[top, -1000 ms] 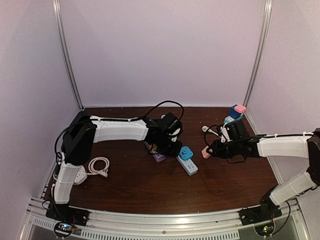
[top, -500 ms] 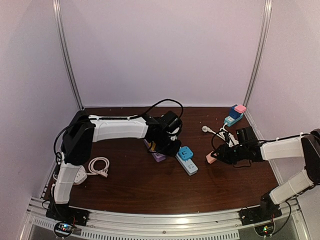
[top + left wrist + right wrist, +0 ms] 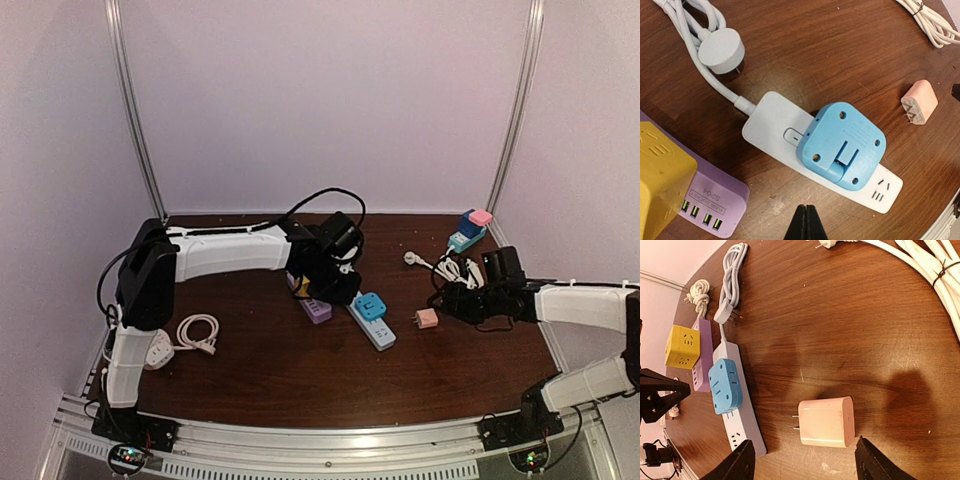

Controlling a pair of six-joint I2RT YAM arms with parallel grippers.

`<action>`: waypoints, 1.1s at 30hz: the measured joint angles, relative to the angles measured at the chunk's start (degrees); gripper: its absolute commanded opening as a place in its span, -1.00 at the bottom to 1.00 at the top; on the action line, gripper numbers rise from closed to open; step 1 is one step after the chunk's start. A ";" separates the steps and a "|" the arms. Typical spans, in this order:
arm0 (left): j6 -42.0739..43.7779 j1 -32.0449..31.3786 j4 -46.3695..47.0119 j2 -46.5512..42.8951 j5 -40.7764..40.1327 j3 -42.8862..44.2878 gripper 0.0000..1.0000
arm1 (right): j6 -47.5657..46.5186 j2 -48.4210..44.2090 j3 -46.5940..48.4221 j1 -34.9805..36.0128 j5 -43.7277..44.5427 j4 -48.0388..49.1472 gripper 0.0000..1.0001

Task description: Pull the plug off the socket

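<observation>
Table: blue adapter plugged into white strip.

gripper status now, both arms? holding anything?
Left gripper: shut, holding nothing.
Right gripper: open; pink plug lies on the table just beyond its fingertips, not gripped.

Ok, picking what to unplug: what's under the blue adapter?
The white power strip lies under the blue adapter. Its switch and one end socket show; the socket the adapter sits on, and any prongs, are covered.
</observation>
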 measured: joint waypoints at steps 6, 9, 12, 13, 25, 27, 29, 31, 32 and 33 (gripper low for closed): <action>-0.07 -0.11 -0.07 -0.76 -0.55 0.00 -1.00 | 1.20 2.27 1.09 1.79 -2.19 2.21 0.38; -0.20 -0.11 0.09 -1.29 -0.66 -0.72 -1.00 | 2.82 6.71 2.49 3.98 -4.63 5.38 0.37; -0.46 -0.11 0.26 -1.66 -0.74 -1.64 -1.00 | 4.22 11.61 4.98 6.32 -6.40 8.48 0.36; -0.55 -0.11 0.57 -1.70 -0.74 -2.05 -1.00 | 4.79 13.29 5.97 7.06 -7.06 9.73 0.36; -0.66 -0.11 2.10 -2.27 -0.94 -4.13 -1.00 | 11.67 28.83 9.97 10.49 -14.16 23.96 0.25; -0.66 -0.11 2.43 -2.27 -0.94 -4.13 -1.00 | 12.94 29.86 9.97 10.78 -15.04 25.81 0.22; -0.66 -0.11 2.64 -2.27 -1.38 -4.15 -1.00 | 14.10 30.34 9.99 11.06 -15.78 27.36 0.16; -0.63 -0.11 2.78 -2.27 -1.84 -4.15 -1.00 | 15.17 30.86 10.14 11.54 -16.52 29.18 0.12; -0.61 -0.11 2.82 -2.27 -2.10 -4.15 -1.00 | 15.69 31.10 10.29 11.78 -16.83 29.90 0.08; -0.59 -0.11 2.89 -2.27 -2.25 -4.15 -1.00 | 16.04 31.32 10.36 12.00 -17.05 30.67 0.04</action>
